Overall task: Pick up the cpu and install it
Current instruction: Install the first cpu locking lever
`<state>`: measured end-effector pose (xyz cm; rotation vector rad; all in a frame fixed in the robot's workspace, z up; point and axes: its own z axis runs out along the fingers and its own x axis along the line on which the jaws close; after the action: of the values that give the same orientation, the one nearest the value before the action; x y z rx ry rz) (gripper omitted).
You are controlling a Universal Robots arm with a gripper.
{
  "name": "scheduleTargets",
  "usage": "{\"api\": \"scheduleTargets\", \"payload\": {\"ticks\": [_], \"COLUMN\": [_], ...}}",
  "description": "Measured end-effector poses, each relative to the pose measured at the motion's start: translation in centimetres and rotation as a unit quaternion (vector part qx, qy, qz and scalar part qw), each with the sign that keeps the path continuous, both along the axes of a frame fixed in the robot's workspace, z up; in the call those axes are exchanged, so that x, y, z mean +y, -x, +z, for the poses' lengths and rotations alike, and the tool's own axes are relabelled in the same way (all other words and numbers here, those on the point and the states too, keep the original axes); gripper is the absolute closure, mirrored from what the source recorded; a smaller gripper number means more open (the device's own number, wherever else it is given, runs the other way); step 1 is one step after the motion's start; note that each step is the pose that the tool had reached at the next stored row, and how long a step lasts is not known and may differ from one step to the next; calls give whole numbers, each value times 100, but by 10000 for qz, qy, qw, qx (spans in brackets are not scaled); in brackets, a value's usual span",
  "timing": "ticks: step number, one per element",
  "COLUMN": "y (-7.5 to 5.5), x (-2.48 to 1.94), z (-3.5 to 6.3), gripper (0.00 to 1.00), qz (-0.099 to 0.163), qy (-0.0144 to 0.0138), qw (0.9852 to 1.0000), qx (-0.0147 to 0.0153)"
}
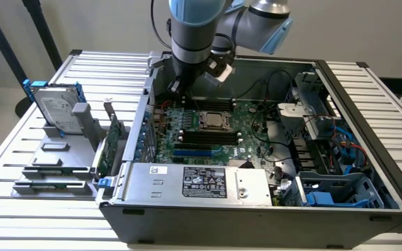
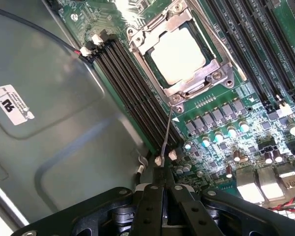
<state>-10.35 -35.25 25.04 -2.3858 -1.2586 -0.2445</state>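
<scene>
The cpu (image 2: 178, 54), a small square chip with a pale silver top, lies flat inside the metal-framed socket (image 2: 221, 73) on the green motherboard; in the exterior view the cpu (image 1: 213, 119) sits mid-board. My gripper (image 2: 163, 182) hangs a little away from the socket, over the ends of the black memory slots, with its dark fingers (image 2: 152, 206) pressed together. The socket's thin wire lever (image 2: 168, 130) runs from the frame toward my fingertips; whether it is pinched between them I cannot tell. In the exterior view the arm (image 1: 190, 47) reaches down into the back of the open case.
The case's grey rear wall (image 2: 49, 123) stands close beside the gripper. Memory slots (image 2: 132, 93) flank the socket. The power supply (image 1: 201, 183) fills the case front, and a drive cage with cables (image 1: 326, 136) is at the exterior view's right. A hard drive (image 1: 56, 110) stands in a holder outside.
</scene>
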Motion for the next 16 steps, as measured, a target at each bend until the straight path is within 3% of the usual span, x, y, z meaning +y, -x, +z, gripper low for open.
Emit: {"api": "scheduleTargets", "payload": {"ticks": [2, 11, 13, 16], "y": [0, 93, 96, 97], "x": [0, -6, -10, -13], "z": [3, 3, -4, -23], "gripper": [89, 89, 89, 89], "qz": [-6, -19, -48, -138], "qy": [9, 15, 32, 85], "qw": [10000, 10000, 10000, 9999], "qx": [-13, -2, -3, -3]}}
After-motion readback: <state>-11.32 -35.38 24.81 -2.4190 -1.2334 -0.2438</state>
